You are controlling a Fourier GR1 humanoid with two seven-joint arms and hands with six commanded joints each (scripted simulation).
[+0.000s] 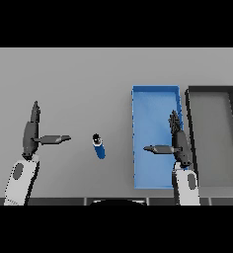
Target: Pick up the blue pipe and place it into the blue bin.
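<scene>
Partly right hand (179, 143) over blue bin (153, 99)

Pipe (98, 146) on table (79, 79), left of bin (155, 91).

The right hand (176, 143) and its forearm overlap the right part of the blue bin (148, 123), hiding that stretch of floor and the right wall at 3 o'clock. The dark bin (191, 118), at 3 o'clock from it, is partly covered at its near left corner. Both forearms are cut off at the scene's lower edge.
</scene>
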